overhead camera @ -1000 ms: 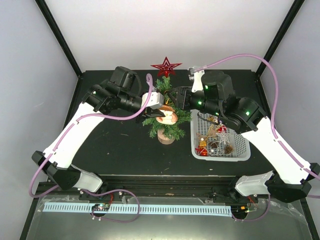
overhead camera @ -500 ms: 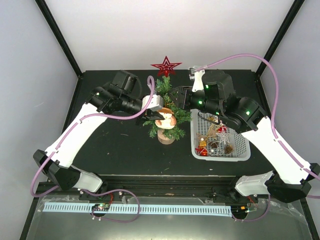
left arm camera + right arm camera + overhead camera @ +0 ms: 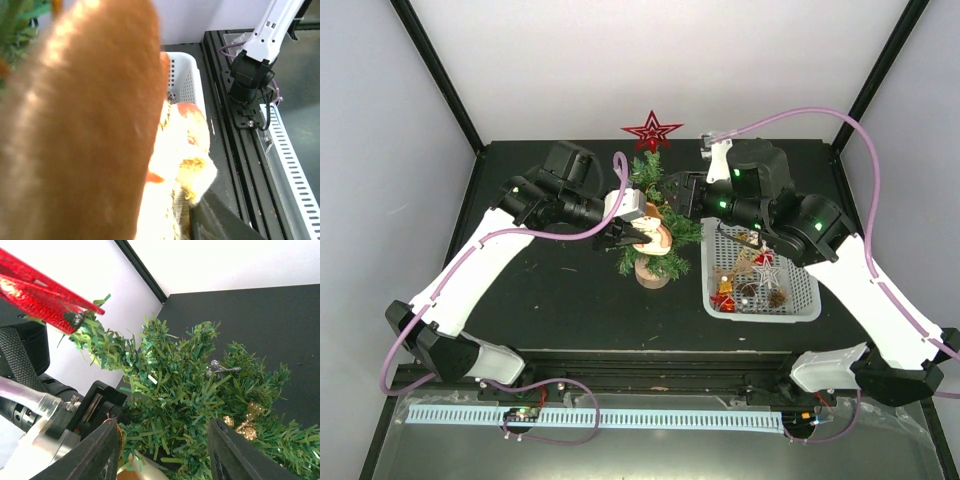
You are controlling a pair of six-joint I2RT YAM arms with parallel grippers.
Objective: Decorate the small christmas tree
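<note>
The small christmas tree stands upright on its stump near the middle of the desk, with the white basket just beside it toward the right edge. Its long axis is vertical, and both tools meet it sideways. The left tool comes from the left-edge side at mid-height, a tan-and-white ornament at its tips against the branches. We cannot tell whether it pinches it. The right tool is spread, upper branches between its fingers. For seating the ornament, we judge the left arm nearer.

White walls, black table, 2 black posts.
</note>
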